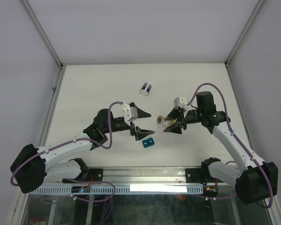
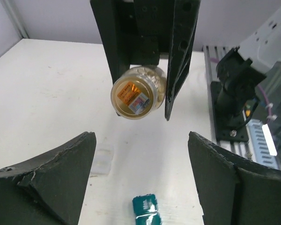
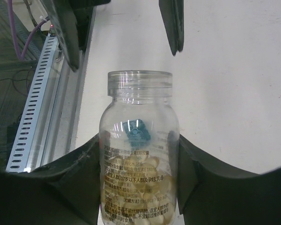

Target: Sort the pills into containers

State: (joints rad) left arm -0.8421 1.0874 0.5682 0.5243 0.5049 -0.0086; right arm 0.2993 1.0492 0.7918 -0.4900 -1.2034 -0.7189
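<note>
My right gripper (image 1: 171, 123) is shut on a clear, capped bottle (image 1: 163, 123), held off the table. Pale orange pills (image 3: 145, 180) fill its lower part. The capped end (image 3: 139, 78) points toward my left gripper (image 1: 151, 124). In the left wrist view the bottle (image 2: 138, 96) hangs between the right arm's dark fingers (image 2: 180, 61). My left gripper (image 2: 141, 138) stands open and empty, a short way in front of the cap. One small see-through container (image 2: 102, 161) lies on the table by the left finger; it is hidden in the top view.
A small teal block (image 1: 148, 142) lies on the table just below both grippers, also the teal block (image 2: 146, 209) between my left fingers. A white jar with a dark-blue band (image 1: 146, 88) lies farther back. A slotted metal rail (image 3: 35, 108) runs along the near edge.
</note>
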